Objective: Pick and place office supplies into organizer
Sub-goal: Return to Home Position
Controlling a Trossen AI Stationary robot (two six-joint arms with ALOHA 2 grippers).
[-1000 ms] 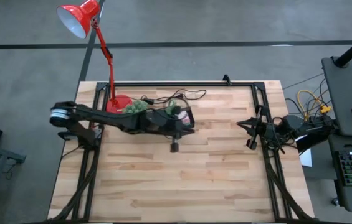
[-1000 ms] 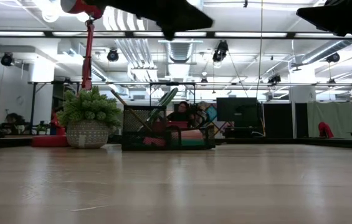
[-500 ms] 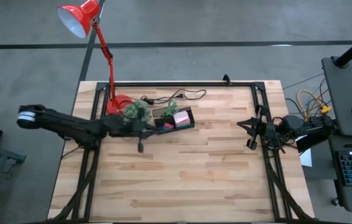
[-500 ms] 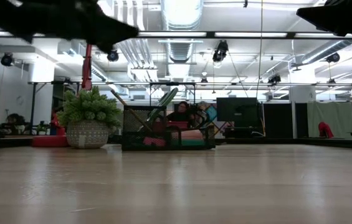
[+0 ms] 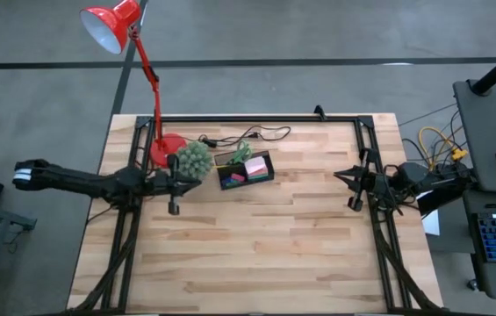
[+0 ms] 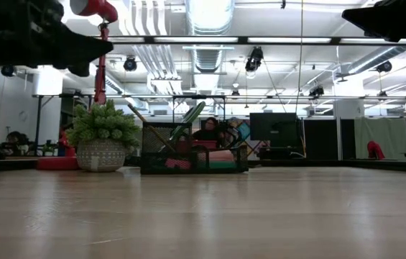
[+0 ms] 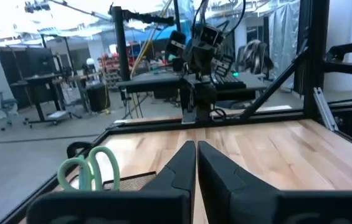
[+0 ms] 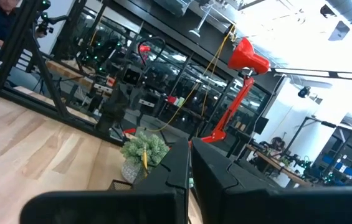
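Observation:
The black mesh organizer (image 5: pixel 246 168) stands at the table's far middle. It holds a pink sticky-note pad (image 5: pixel 255 164), green-handled scissors (image 7: pixel 91 171) standing up with handles on top, and a slanting yellow pencil (image 6: pixel 190 117). My left gripper (image 5: pixel 181 184) is shut and empty. It hovers level by the green plant, left of the organizer, pointing toward the table's right edge. My right gripper (image 5: pixel 339 173) waits shut and empty at the right edge, pointing left. In the wrist views both finger pairs (image 7: pixel 195 149) (image 8: pixel 188 149) are closed with nothing between them.
A spiky green plant in a woven pot (image 5: pixel 193 160) stands just left of the organizer. The red lamp's base (image 5: pixel 167 147) is behind it. A black cable (image 5: pixel 261 133) runs along the far side. Black frame rails (image 5: pixel 370 149) border the table. Bare wood (image 5: pixel 256 254) fills the near half.
My left gripper has drawn back from above the organizer toward the table's left edge, sinking a little, and stays shut and empty. It now hovers beside the plant. The organizer and its contents have not moved.

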